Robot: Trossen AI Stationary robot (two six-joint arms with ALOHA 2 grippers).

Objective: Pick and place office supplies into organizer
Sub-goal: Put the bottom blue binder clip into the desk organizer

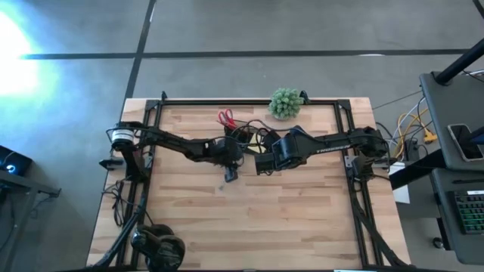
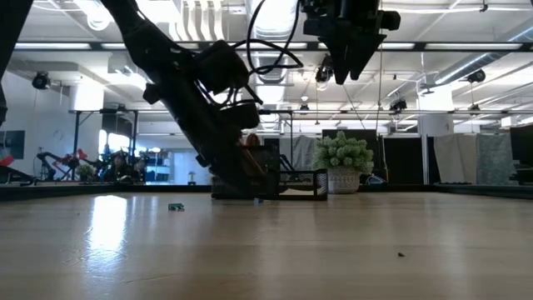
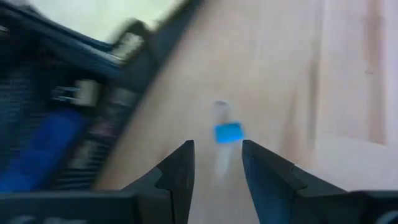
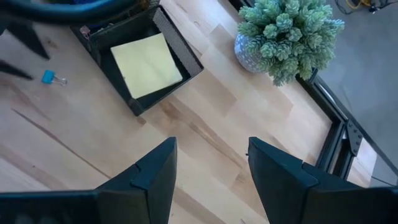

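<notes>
Just ahead of the left gripper (image 3: 216, 168), between its spread fingers, lies the blue clip (image 3: 228, 132) on the table (image 3: 348, 74); closing early risks nudging it away; right gripper (image 4: 211, 163) waits, fingers apart

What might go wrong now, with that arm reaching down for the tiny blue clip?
The blue clip is tiny and lies flat on the table, so the left gripper, its fingers open around it, might push it away or pinch only its edge. The organizer sits close, so the arm might nudge it.

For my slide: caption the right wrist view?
Open right gripper above table; yellow sticky-note pad inside black organizer.
</notes>
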